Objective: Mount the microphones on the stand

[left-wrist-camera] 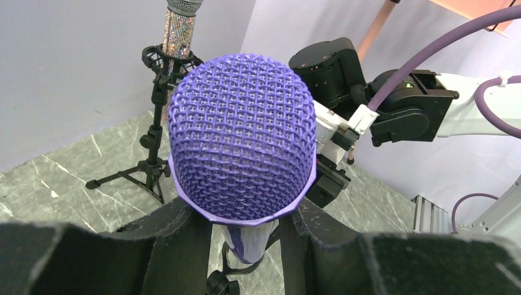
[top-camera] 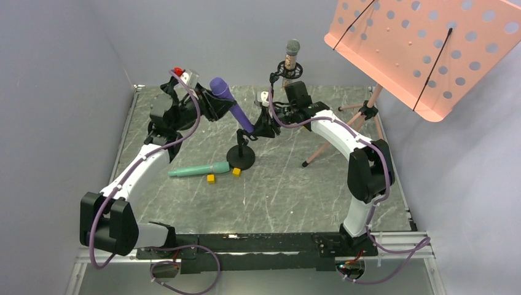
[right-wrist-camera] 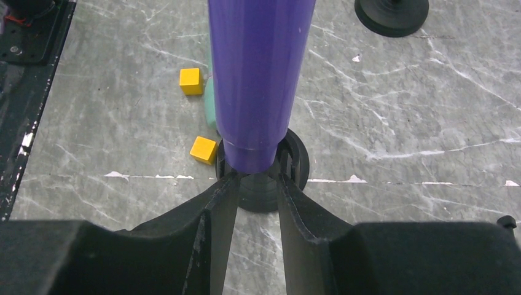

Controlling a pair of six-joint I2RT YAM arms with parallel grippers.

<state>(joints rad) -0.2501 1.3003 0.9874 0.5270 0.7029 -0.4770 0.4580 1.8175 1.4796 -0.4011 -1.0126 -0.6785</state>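
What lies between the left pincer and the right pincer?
The tilted purple microphone spans that stretch, head at the left pincer, tail at the right pincer; the top view shows this.

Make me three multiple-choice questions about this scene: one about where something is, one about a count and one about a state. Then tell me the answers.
1. Where is the teal microphone?
A) held up in the air
B) lying flat on the table
C) standing upright

2. How many yellow cubes are on the table?
A) one
B) four
C) two

3. What state is the left end effector in?
A) shut on the purple microphone
B) open and empty
C) shut on a yellow cube

Answers:
1 B, the top view shows it flat on the marbled surface.
2 C, two small cubes sit next to the teal microphone's head.
3 A, the left wrist view shows its fingers clamped just under the purple mesh head.
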